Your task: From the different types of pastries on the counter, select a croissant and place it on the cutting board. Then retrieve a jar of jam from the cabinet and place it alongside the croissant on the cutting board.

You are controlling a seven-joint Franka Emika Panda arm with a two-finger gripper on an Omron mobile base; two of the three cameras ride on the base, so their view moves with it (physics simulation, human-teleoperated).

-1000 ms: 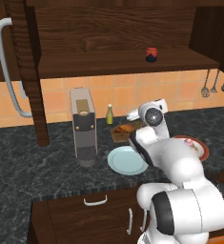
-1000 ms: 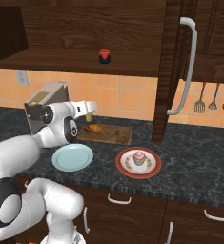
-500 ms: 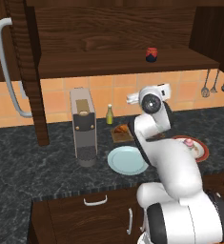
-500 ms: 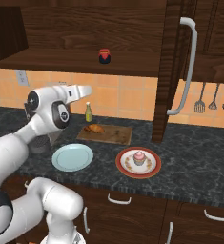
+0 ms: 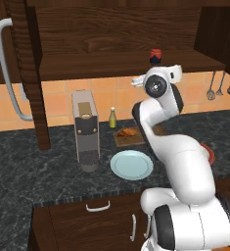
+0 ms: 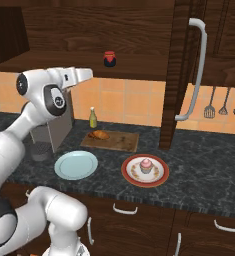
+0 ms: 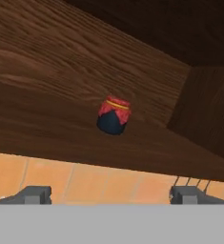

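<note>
The counter (image 6: 204, 165) carries the cutting board (image 6: 120, 142), two plates, a bottle, seemingly a coffee machine (image 5: 85, 130).

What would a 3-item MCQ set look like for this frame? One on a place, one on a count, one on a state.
1. Where is the croissant?
A. on the cutting board
B. on the light-blue plate
C. on the cabinet shelf

2. How many round plates are on the counter?
A. one
B. two
C. three

3. How does the gripper stand to the jar of jam?
A. shut on it
B. open, short of it, pointing at it
C. open, with the jar between the fingers

Key:
1 A, the croissant lies at the board's left end in the right base view.
2 B, one light-blue plate and one red plate.
3 B, the hand view shows the fingertips spread wide and the jar on the shelf beyond them.
</note>
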